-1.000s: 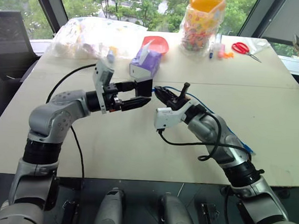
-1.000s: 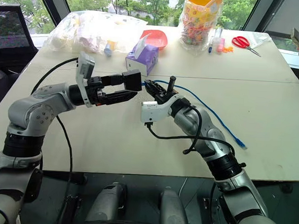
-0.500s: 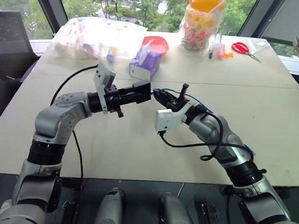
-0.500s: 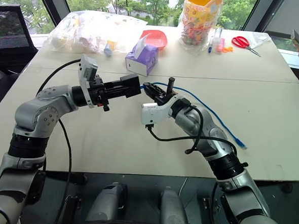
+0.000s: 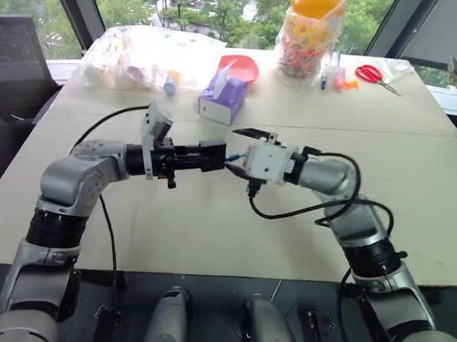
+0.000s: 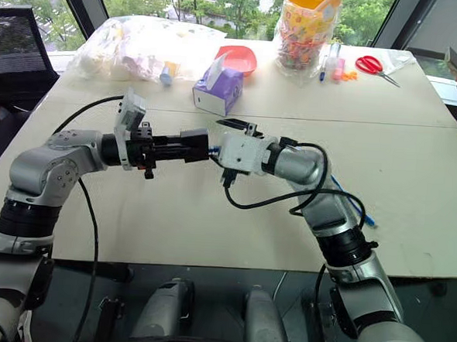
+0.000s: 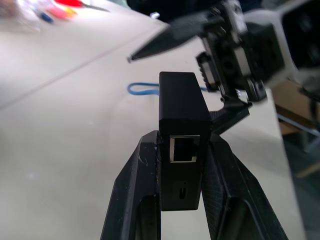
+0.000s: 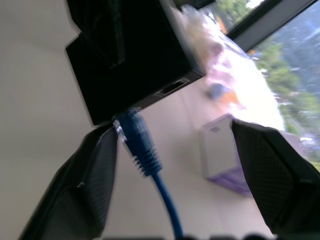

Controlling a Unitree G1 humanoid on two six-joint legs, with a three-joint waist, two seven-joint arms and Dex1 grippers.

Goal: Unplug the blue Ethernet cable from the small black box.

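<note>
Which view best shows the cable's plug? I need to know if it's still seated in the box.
The right wrist view: the blue Ethernet cable meets the small black box, plug at its port. The left wrist view shows a distant blue loop; the eye views show a speck between the grippers.

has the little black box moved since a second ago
Yes. In the left eye view the small black box, clamped in the left end effector, has dropped lower, farther from the purple tissue box.

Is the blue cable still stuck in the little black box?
Yes, the blue cable's plug sits in the black box, between the right gripper's open fingers.
</note>
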